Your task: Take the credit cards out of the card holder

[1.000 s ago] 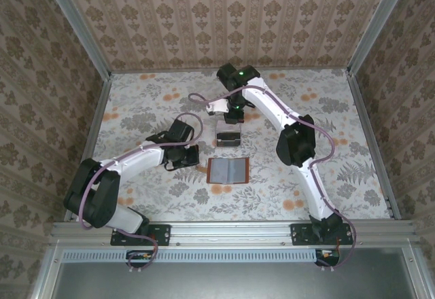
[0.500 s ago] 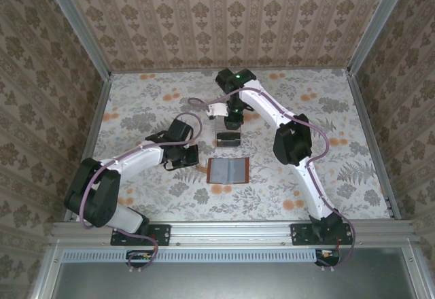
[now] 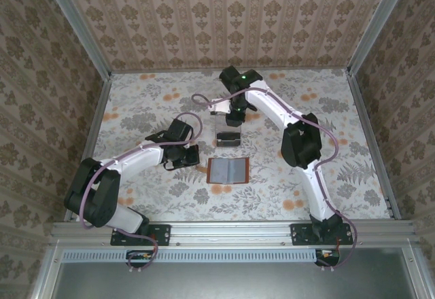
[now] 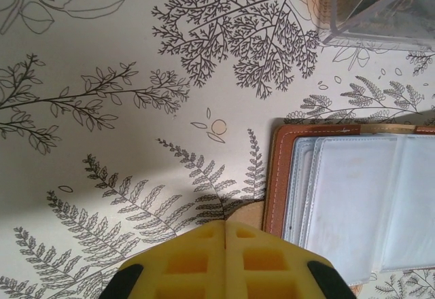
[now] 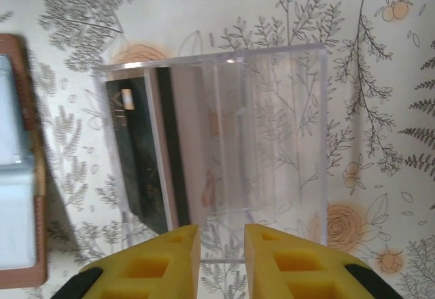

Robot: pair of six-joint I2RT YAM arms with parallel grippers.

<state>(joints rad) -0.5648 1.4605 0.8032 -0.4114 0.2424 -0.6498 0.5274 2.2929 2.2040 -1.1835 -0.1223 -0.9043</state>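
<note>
The card holder, a reddish-brown bifold, lies open and flat in mid-table with its grey-blue pocket panels up. In the left wrist view its brown rim and clear pockets sit just right of my left gripper, which is shut on nothing. From above, the left gripper rests just left of the wallet. Dark credit cards lean inside a small clear tray behind the wallet. My right gripper hovers at the tray's far side, fingers slightly apart and empty; from above it is beyond the tray.
The floral tablecloth is bounded by patterned walls on three sides. The right arm's elbow hangs over the table to the right of the wallet. The wallet's far edge shows beside the tray.
The right gripper has barely moved, staying at the clear tray's far side and opening a little. The left arm and the wallet have stayed put.
</note>
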